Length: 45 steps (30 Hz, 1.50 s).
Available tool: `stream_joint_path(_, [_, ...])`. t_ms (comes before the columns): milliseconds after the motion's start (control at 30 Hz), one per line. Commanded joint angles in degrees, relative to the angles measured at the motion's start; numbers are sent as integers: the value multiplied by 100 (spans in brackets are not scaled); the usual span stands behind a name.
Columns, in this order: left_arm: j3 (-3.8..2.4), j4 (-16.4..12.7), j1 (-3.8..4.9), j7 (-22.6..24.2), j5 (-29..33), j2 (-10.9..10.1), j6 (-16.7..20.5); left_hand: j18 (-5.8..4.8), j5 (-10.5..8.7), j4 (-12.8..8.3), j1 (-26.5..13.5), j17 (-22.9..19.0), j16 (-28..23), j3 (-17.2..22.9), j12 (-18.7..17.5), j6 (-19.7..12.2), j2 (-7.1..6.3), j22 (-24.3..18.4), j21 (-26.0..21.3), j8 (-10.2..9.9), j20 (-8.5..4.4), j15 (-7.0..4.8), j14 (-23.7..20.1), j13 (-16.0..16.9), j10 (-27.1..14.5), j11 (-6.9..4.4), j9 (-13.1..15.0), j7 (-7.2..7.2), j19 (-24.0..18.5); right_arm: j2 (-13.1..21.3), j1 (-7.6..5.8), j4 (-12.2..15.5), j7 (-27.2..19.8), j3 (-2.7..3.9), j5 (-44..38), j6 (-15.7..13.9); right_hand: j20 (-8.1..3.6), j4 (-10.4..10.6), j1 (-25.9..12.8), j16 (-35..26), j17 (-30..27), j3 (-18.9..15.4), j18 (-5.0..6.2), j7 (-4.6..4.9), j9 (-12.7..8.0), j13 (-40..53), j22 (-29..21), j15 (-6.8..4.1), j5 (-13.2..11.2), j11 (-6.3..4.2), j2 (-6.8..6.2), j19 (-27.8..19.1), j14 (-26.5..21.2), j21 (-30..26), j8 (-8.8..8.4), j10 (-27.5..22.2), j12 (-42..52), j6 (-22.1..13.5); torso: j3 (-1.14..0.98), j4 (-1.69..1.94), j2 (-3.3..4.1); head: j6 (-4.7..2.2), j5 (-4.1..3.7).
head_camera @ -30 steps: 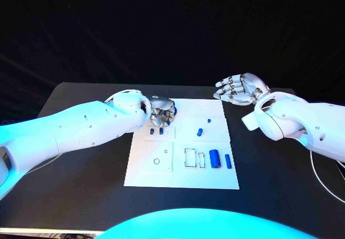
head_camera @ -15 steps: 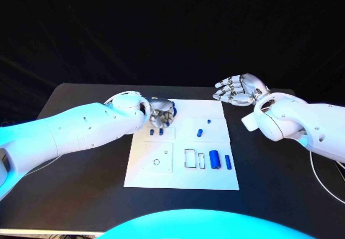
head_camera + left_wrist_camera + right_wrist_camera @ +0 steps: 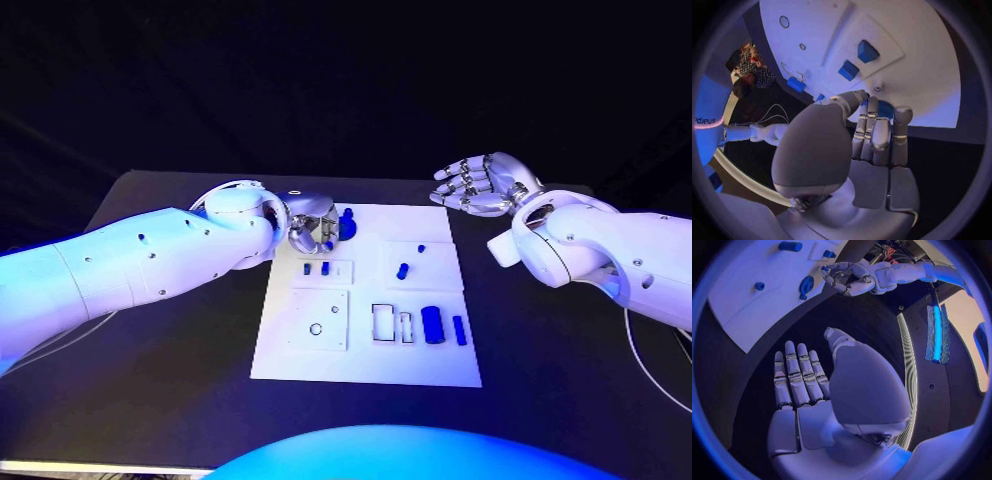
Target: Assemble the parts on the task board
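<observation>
One blue part (image 3: 346,224) sat pinched in the left hand (image 3: 313,229) above the task board's (image 3: 433,362) far-left corner — a light grip risked dropping it. Right hand (image 3: 483,183) hovered beyond the far-right corner, fingers spread, empty.

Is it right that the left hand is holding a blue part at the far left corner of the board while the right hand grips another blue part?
Not quite. The right hand holds nothing; the right wrist view shows its fingers straight and apart. The left hand does hold a blue part over the task board.
</observation>
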<state>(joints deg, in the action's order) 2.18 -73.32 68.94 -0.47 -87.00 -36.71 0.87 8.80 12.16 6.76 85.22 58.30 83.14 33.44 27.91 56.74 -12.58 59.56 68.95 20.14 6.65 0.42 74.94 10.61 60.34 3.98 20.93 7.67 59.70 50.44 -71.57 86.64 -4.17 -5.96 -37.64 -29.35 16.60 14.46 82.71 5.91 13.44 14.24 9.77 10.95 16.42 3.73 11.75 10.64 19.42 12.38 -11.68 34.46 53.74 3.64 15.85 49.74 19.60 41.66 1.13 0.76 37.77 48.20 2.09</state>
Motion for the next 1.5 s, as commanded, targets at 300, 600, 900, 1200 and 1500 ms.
stream_joint_path(300, [-57,-25,0,-87,272,-167,-43,-66,-4,5,-92,-25,26,-15,-48,31,-22,-6,8,-32,20,19,20,-11,25,11,-7,4,40,5,9,-10,-83,2,-51,92,9,16,-13,-27,-10,-10,-17,498,-7,-6,-10,-3,35,6,62,-41,-25,-18,-14,16,-30,51,-3,24,-9,7,4])
stream_joint_path(600, [-59,78,-7,-84,258,-160,-56,-63,-4,-1,-93,-36,22,-10,-68,29,-25,-15,-1,-42,21,21,16,-12,28,13,-6,4,33,-4,23,-15,-80,2,-51,97,9,16,-13,-27,-10,-10,-17,498,-7,-6,-10,-3,35,6,62,-41,-25,-18,-14,16,-30,51,-2,11,-2,21,21])
stream_joint_path(900, [-58,115,-8,-60,257,-114,-110,-64,-14,2,-108,-47,18,-13,-84,37,-28,-15,-4,-47,24,23,11,-12,39,16,-2,6,35,-5,27,-13,-77,2,-51,98,9,16,-13,-27,-10,-10,-17,498,-7,-6,-10,-3,35,6,62,-41,-25,-18,-14,16,-30,51,-6,13,-5,45,10])
stream_joint_path(1200, [-45,183,-34,-28,260,-45,-150,-64,-20,2,-113,-47,18,-15,-92,41,-30,-15,-5,-49,25,24,12,-11,45,15,-1,5,36,-6,27,-7,-77,2,-51,99,9,19,-15,-30,-19,-6,-17,498,-11,-7,-17,-2,38,6,68,-44,-26,-17,-14,15,-33,53,-3,16,-4,53,-1])
stream_joint_path(1500, [-38,198,-44,-14,286,-8,-191,-60,-28,-2,-115,-60,14,-15,-102,44,-31,-33,-19,-53,26,25,6,-11,51,14,2,4,19,-8,27,-6,-76,2,-51,100,9,19,-15,-30,-19,-6,-17,498,-11,-7,-17,-2,38,6,68,-44,-26,-17,-14,15,-33,53,-1,19,-3,72,-9])
